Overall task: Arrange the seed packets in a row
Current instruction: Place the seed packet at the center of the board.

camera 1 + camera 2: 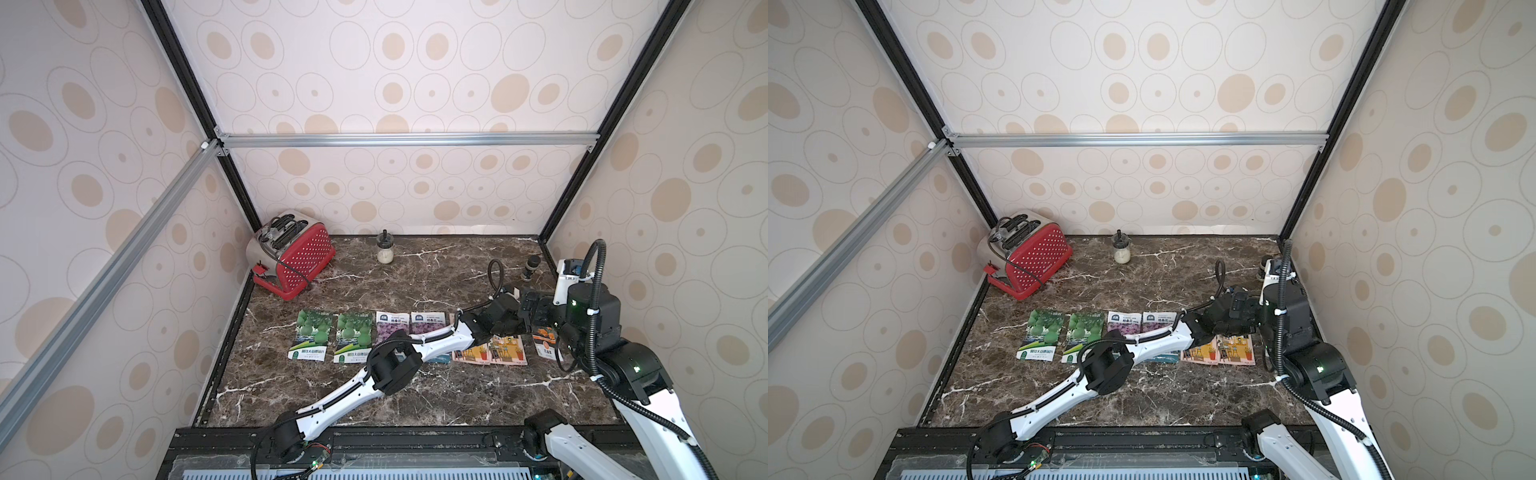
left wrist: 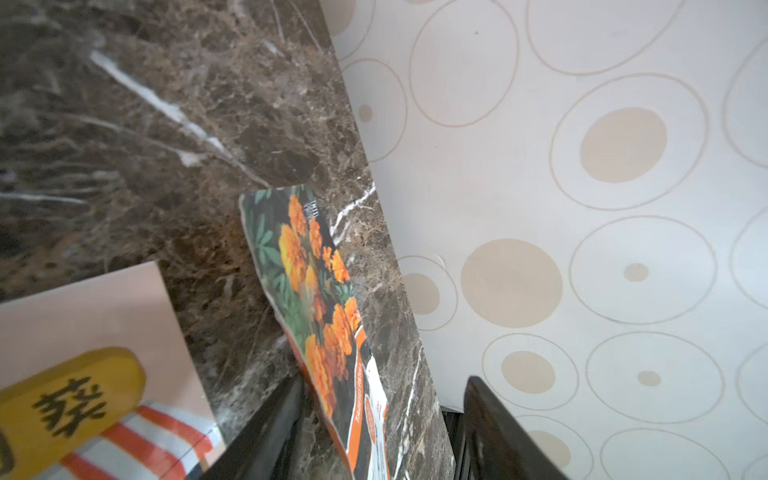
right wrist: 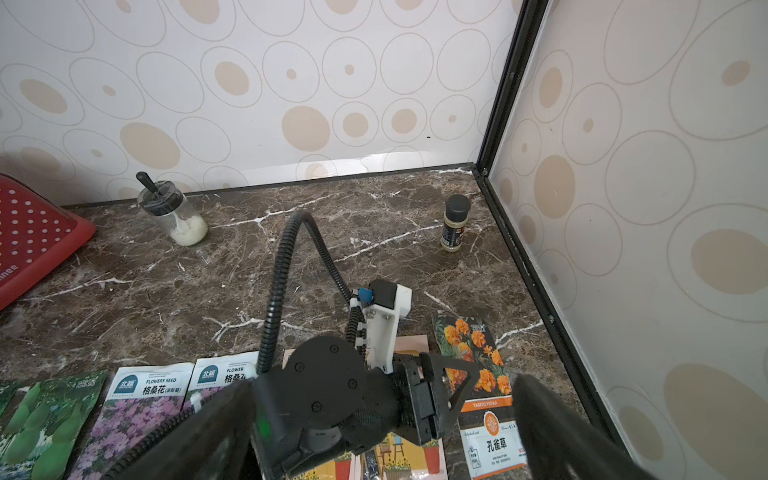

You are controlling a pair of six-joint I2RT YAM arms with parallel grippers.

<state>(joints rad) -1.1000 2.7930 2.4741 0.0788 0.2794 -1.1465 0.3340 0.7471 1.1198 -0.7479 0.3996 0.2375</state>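
The seed packets [image 1: 353, 336] lie in a row across the middle of the counter [image 1: 415, 270] in both top views: two gourd, two purple and two peach. The marigold packet [image 3: 469, 345] ends the row at the right, near the right wall. The left gripper [image 2: 384, 386] has that packet's end between its parted jaws, unclamped. The right gripper [image 3: 384, 382], at lower right, gapes wide and holds nothing.
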